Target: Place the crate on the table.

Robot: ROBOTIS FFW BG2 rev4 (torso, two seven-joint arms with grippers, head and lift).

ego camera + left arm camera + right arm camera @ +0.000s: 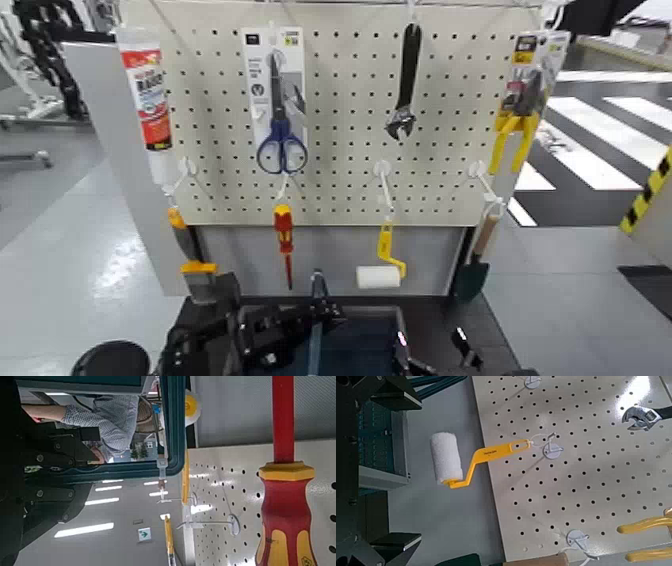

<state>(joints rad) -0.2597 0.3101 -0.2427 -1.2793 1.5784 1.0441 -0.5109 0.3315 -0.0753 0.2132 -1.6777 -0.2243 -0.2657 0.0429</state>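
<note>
The dark blue-grey crate [352, 345] sits low in the head view, its upright teal-blue handle [317, 295] in the middle. My left gripper [215, 335] grips its handle and my right gripper [452, 350] is open beside its right side. In the left wrist view the fingers [47, 459] close on the teal handle [169, 423]. In the right wrist view the fingers [391, 393] flank the ribbed wall [376, 443]. The black table [438, 318] lies under and beside the crate. I cannot tell whether the crate touches it.
A cream pegboard [340, 190] stands close behind the crate. It holds scissors [281, 110], a wrench [405, 80], a red screwdriver [284, 240], a paint roller [378, 272] and yellow pliers [515, 120]. A person in a plaid shirt [119, 419] shows in the left wrist view.
</note>
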